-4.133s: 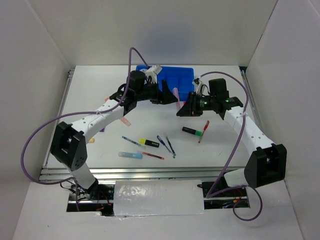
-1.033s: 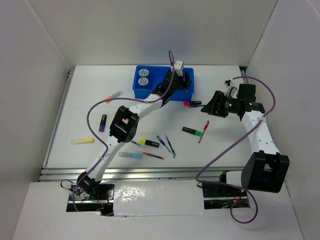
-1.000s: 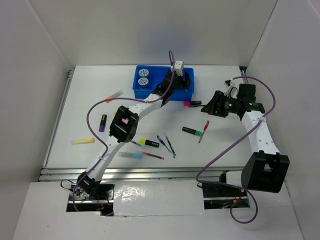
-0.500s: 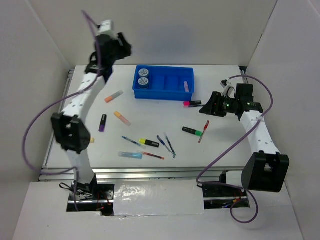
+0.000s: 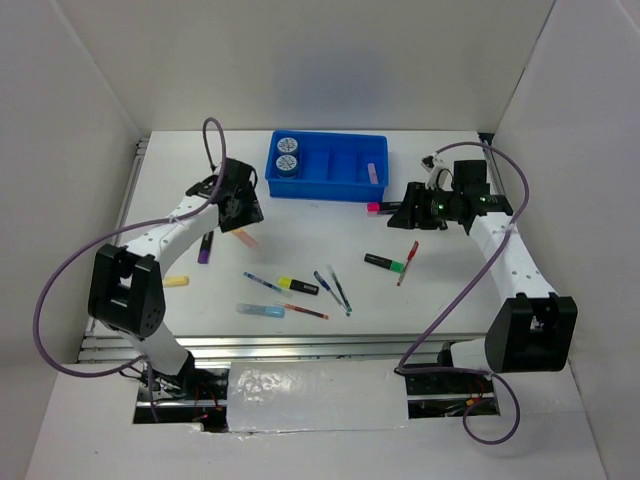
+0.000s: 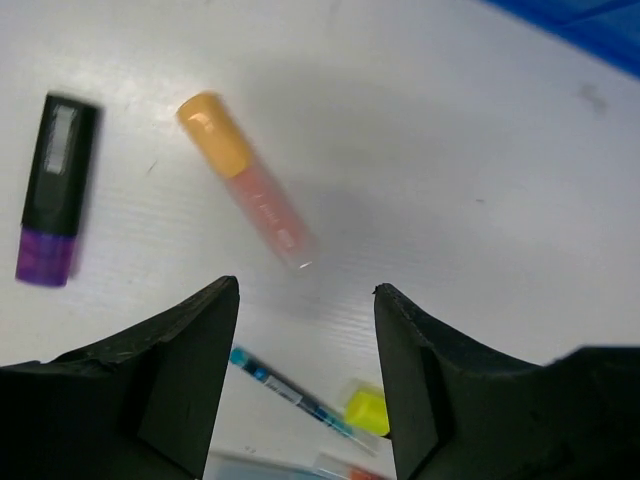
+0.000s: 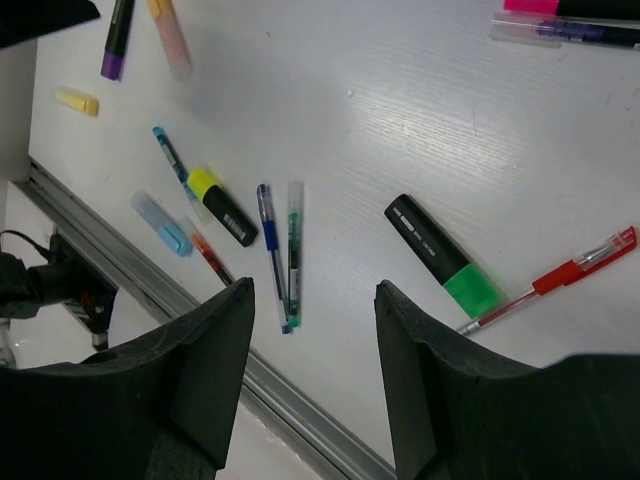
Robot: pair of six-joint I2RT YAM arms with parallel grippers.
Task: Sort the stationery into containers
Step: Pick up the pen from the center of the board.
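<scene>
Top external: blue tray (image 5: pixel 330 191) at the far side, two discs (image 5: pixel 287 154) in its left compartment; other stationery (image 5: pixel 298 286) loose on the table (image 5: pixel 300 235).
Left gripper (image 6: pixel 305 292): jaws spread, empty, over orange marker (image 6: pixel 245 180); judged lining up a pick.
Right gripper (image 7: pixel 312 290): jaws apart, empty, hovering near green highlighter (image 7: pixel 440 257).
Wrist views: confirm empty jaws; tray contents seen only from above.
</scene>
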